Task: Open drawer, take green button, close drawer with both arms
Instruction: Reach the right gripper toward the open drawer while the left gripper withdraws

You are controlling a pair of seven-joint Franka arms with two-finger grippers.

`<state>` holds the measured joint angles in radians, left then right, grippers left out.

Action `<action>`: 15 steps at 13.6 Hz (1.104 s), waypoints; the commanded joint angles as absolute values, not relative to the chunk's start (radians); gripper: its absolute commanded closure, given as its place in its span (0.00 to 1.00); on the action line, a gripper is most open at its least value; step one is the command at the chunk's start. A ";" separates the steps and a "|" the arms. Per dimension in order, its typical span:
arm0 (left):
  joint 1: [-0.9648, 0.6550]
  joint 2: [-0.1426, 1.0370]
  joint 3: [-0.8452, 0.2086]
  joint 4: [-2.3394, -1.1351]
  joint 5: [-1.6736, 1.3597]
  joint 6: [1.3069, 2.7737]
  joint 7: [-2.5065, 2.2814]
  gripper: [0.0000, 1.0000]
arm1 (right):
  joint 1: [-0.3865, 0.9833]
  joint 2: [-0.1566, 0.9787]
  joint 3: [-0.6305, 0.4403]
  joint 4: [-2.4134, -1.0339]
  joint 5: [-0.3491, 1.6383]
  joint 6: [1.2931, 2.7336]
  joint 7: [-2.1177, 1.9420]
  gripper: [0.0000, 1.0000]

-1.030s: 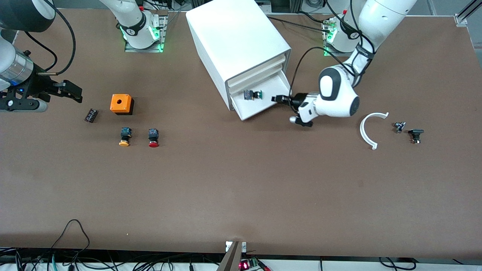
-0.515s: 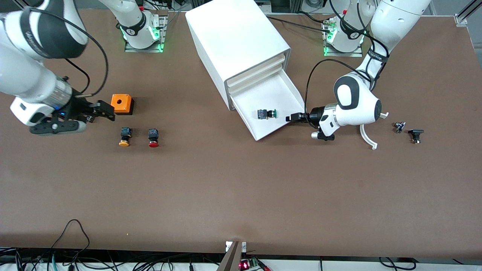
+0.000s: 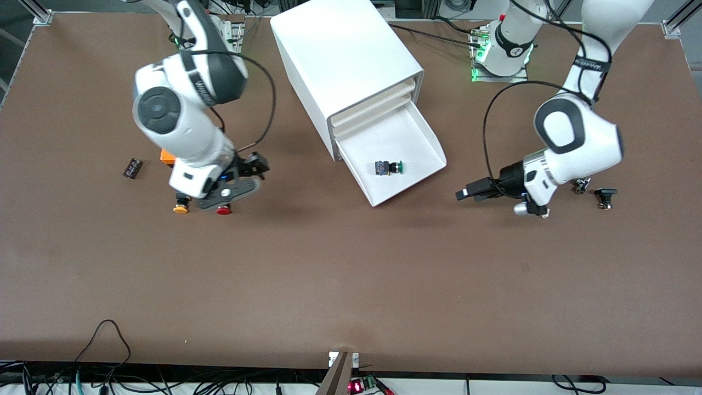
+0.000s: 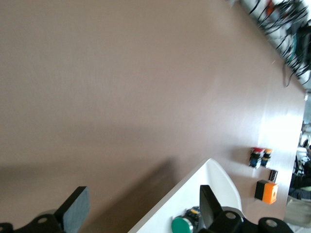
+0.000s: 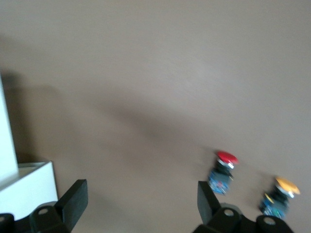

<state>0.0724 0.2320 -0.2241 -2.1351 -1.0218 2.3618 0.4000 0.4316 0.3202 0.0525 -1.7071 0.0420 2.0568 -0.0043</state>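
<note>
Two black grippers, both spread wide and empty. Bottom white tray drawer point(image 3: 408, 144) of white boxy cabinet point(image 3: 343, 60) stands pulled out; green-capped push button point(image 3: 389, 167) lies mid-floor, clear of its walls. Right gripper point(image 3: 244, 175) hovers over the red-capped button point(image 3: 223, 209); descend on the green one from above. Left gripper point(image 3: 473, 191) moves away over bare brown table point(image 3: 351, 274) beside the drawer's corner.

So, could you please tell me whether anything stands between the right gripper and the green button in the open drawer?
Nothing visible does. The green button lies alone in the pulled-out drawer. The right gripper, open, hangs over the red button, and only bare table and the drawer's low wall separate it from the green one.
</note>
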 commanded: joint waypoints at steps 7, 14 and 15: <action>0.138 -0.032 -0.077 -1.901 -0.295 1.918 0.391 0.00 | 0.702 0.635 0.048 -1.270 0.054 2.095 -0.246 0.00; 0.069 -0.057 -0.098 -1.730 0.055 1.700 0.088 0.00 | 0.805 0.710 0.048 -1.246 0.049 2.083 -0.501 0.00; 0.068 -0.058 -0.101 -1.723 0.060 1.697 0.060 0.00 | 0.814 0.718 0.048 -1.246 0.046 2.082 -0.543 0.00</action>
